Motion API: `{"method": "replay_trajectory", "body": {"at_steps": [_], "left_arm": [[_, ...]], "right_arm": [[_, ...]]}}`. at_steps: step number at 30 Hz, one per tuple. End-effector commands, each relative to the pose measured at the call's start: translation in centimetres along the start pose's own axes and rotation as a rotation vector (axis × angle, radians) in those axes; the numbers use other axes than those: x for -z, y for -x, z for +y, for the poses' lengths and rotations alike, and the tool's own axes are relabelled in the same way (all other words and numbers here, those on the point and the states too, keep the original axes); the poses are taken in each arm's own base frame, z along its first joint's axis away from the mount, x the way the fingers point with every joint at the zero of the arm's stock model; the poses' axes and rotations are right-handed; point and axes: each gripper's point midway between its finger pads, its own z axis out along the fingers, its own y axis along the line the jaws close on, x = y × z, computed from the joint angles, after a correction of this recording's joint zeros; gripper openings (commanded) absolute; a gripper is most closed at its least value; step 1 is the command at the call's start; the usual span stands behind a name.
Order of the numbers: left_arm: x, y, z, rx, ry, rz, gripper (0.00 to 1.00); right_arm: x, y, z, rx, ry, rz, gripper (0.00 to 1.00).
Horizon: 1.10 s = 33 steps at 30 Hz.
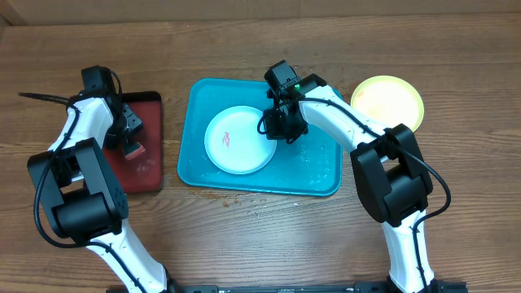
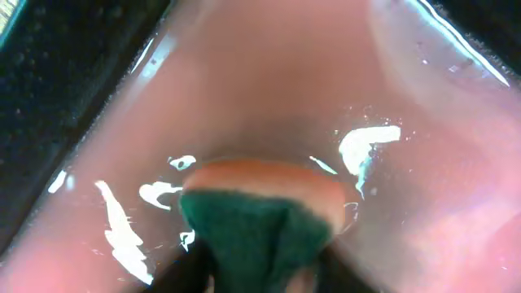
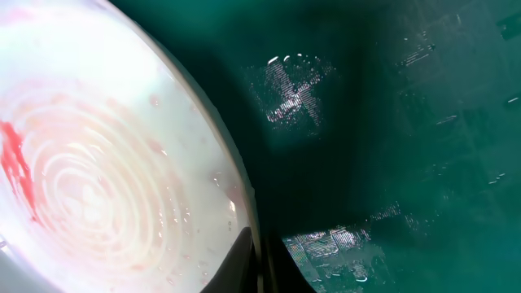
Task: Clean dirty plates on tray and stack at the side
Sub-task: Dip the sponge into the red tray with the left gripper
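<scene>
A white plate (image 1: 236,140) with a red smear (image 1: 227,140) lies on the turquoise tray (image 1: 317,175). My right gripper (image 1: 273,129) is at the plate's right rim. In the right wrist view its jaws (image 3: 260,264) are shut on that rim, one finger over the white plate (image 3: 98,187) and one on the tray (image 3: 407,122) side. A yellow-green plate (image 1: 388,102) sits on the table right of the tray. My left gripper (image 1: 133,146) hangs over the dark red tray (image 1: 142,175), shut on a green and orange sponge (image 2: 260,212) that presses the wet red surface.
The dark red tray (image 2: 423,163) is wet, with bright glints of water. Water drops also lie on the turquoise tray floor (image 3: 293,89). Both arms reach in from the table's near edge, either side of the trays.
</scene>
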Motion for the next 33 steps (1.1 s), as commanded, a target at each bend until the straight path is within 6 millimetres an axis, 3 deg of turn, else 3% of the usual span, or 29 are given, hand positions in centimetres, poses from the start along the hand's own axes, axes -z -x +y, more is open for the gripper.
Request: {"method": "replay_trajectory", "body": {"at_steps": [1, 3, 6, 7, 8, 17, 19, 23, 24, 27, 28, 30, 31, 33], "left_arm": [[0.5, 0.1, 0.2, -0.002, 0.007, -0.015, 0.04], [0.5, 0.0, 0.3, -0.003, 0.009, -0.010, 0.10], [0.5, -0.8, 0.4, -0.008, 0.008, 0.027, 0.82], [0.5, -1.2, 0.4, -0.010, 0.008, 0.041, 0.97], [0.5, -1.3, 0.5, -0.011, 0.011, 0.046, 1.00], [0.5, 0.8, -0.1, -0.074, -0.007, -0.042, 0.98], [0.5, 1.2, -0.3, -0.097, -0.013, -0.057, 0.80], [0.5, 1.1, -0.3, -0.099, -0.013, -0.055, 0.09], [0.5, 1.0, -0.3, -0.099, -0.013, -0.049, 0.04], [0.5, 0.6, -0.1, -0.102, -0.007, -0.031, 0.08], [0.5, 0.3, 0.0, -0.104, -0.003, -0.022, 0.23], [0.5, -0.4, 0.2, -0.109, 0.002, 0.009, 0.78], [0.5, -1.0, 0.2, -0.113, -0.002, 0.034, 0.96], [0.6, -2.3, 0.0, -0.117, -0.028, 0.091, 1.00]], "right_arm": [[0.1, 0.0, -0.3, -0.005, -0.017, -0.007, 0.04], [0.1, 0.0, -0.3, -0.005, -0.017, -0.007, 0.04], [0.1, 0.0, -0.3, -0.005, -0.017, -0.007, 0.04], [0.1, 0.0, -0.3, -0.005, -0.017, -0.007, 0.04], [0.1, 0.0, -0.3, -0.005, -0.017, -0.007, 0.04], [0.1, -0.1, -0.4, -0.006, -0.018, -0.003, 0.04], [0.1, -0.1, -0.4, -0.006, -0.018, -0.003, 0.04], [0.1, 0.0, -0.4, -0.006, -0.018, -0.004, 0.04], [0.1, 0.0, -0.4, -0.005, -0.018, -0.005, 0.04], [0.1, 0.0, -0.3, -0.005, -0.017, -0.007, 0.04], [0.1, 0.0, -0.3, -0.005, -0.017, -0.007, 0.04], [0.1, 0.0, -0.3, -0.005, -0.017, -0.007, 0.04], [0.1, 0.0, -0.3, -0.004, -0.017, -0.007, 0.04], [0.1, 0.1, -0.3, -0.004, -0.016, -0.008, 0.04]]}}
